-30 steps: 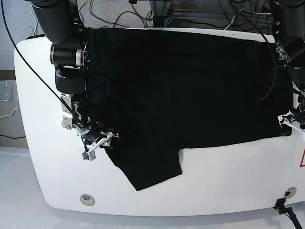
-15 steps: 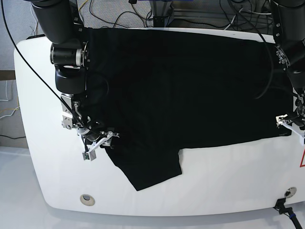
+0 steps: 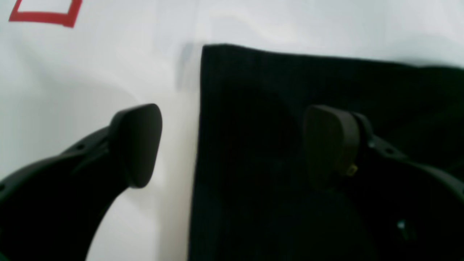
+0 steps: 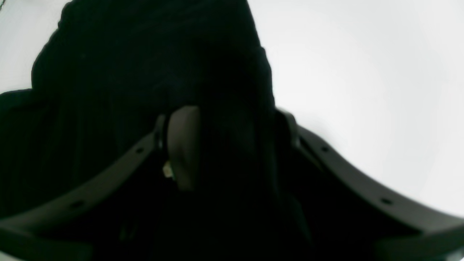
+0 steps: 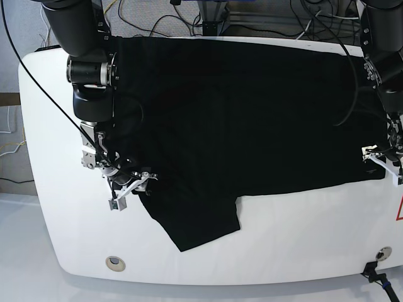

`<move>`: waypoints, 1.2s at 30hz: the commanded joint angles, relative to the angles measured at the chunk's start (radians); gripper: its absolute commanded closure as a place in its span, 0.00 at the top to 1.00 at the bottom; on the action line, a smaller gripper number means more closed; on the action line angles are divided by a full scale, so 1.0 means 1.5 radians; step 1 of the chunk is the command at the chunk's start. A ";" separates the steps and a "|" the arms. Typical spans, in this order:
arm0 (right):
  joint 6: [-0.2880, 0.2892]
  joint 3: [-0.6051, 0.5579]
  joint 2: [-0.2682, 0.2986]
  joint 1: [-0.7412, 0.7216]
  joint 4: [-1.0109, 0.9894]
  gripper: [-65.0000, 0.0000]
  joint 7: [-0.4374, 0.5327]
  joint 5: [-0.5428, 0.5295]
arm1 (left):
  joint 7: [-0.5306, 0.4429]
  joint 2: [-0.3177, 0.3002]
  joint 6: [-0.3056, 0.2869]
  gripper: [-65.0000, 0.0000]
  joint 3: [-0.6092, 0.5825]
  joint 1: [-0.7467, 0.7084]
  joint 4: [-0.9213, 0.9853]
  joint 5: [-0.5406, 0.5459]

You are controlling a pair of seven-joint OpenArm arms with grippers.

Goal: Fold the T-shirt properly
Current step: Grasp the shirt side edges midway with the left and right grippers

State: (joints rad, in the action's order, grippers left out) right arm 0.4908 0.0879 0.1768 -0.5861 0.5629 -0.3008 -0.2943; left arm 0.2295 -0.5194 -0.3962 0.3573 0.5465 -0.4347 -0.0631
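The black T-shirt (image 5: 252, 113) lies spread flat on the white table (image 5: 302, 233), with one sleeve (image 5: 195, 220) pointing toward the front edge. No print shows. On the left of the base view my right gripper (image 5: 129, 185) is at the sleeve's base. Its wrist view shows bunched black fabric (image 4: 145, 54) filling the gap where the right gripper (image 4: 235, 141) is part open. At the shirt's right corner my left gripper (image 5: 380, 160) is open. In its wrist view the left gripper (image 3: 232, 145) straddles the shirt's edge (image 3: 199, 127), one finger (image 3: 136, 145) over the table, the other over cloth.
A red marking (image 3: 43, 14) is printed on the table by the shirt's corner and shows at the right edge (image 5: 399, 211). A round hole (image 5: 114, 262) sits near the front left. Cables (image 5: 157, 19) run behind the table.
My left gripper has shifted slightly left and down, onto the shirt's right corner. The right arm and the shirt have not moved.
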 commanded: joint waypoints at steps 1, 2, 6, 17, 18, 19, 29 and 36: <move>0.000 0.000 0.004 0.002 0.025 0.44 -0.014 0.003 | -0.014 -0.013 0.003 0.89 0.002 0.018 0.009 0.008; 0.000 0.000 0.004 0.005 0.029 0.44 -0.014 0.003 | -0.025 -0.012 0.003 0.89 0.002 0.018 0.014 0.008; 0.000 0.000 0.005 0.008 0.030 0.44 -0.014 0.003 | -0.062 -0.005 0.003 0.89 0.002 0.019 0.043 0.008; 0.000 0.000 0.014 0.009 0.030 0.44 -0.014 0.003 | -0.064 0.016 -0.001 0.89 -0.001 0.022 0.040 0.008; 0.000 0.000 0.014 0.009 0.030 0.44 -0.014 0.003 | -0.064 0.017 -0.001 0.89 -0.001 0.024 0.036 0.008; 0.000 0.000 0.014 0.009 0.030 0.44 -0.014 0.003 | -0.064 0.017 -0.001 0.89 -0.001 0.027 0.026 0.008; 0.000 0.000 0.014 0.008 0.030 0.44 -0.014 0.003 | -0.058 -0.004 0.001 0.89 -0.001 0.009 0.012 0.003; 0.000 0.000 0.012 0.005 0.030 0.44 -0.014 0.003 | -0.032 -0.005 0.024 0.89 -0.002 -0.009 0.007 0.003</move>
State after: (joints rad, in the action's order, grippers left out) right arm 0.4984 0.0879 0.1860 -0.5564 0.6014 -0.2989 -0.2955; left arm 0.1711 -0.5083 -0.3656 0.3546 0.5179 -0.4129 -0.0544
